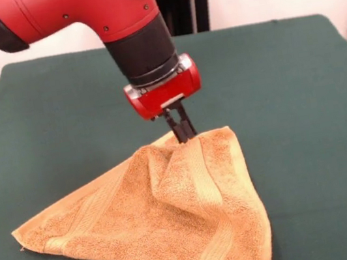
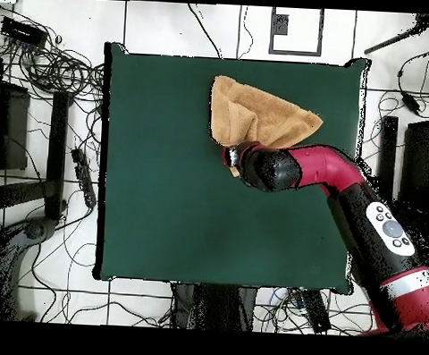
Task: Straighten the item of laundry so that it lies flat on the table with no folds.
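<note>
The item of laundry (image 1: 167, 213) is an orange-tan terry towel, bunched into a peaked, folded heap near the front edge of the green table (image 1: 287, 99). Paler woven bands run across its folds. My gripper (image 1: 184, 133) hangs from the red and black arm and is shut on the towel's raised top fold, lifting it into a tent. In the overhead view the towel (image 2: 253, 113) lies near the table's far edge, with the arm's head (image 2: 254, 166) covering its near side, and the gripper itself is partly visible at the arm's tip.
The green tabletop (image 2: 181, 192) extends widely around the towel. Cables and dark equipment (image 2: 45, 68) lie on the floor beside the table. The arm (image 2: 377, 224) crosses the table's right side in the overhead view.
</note>
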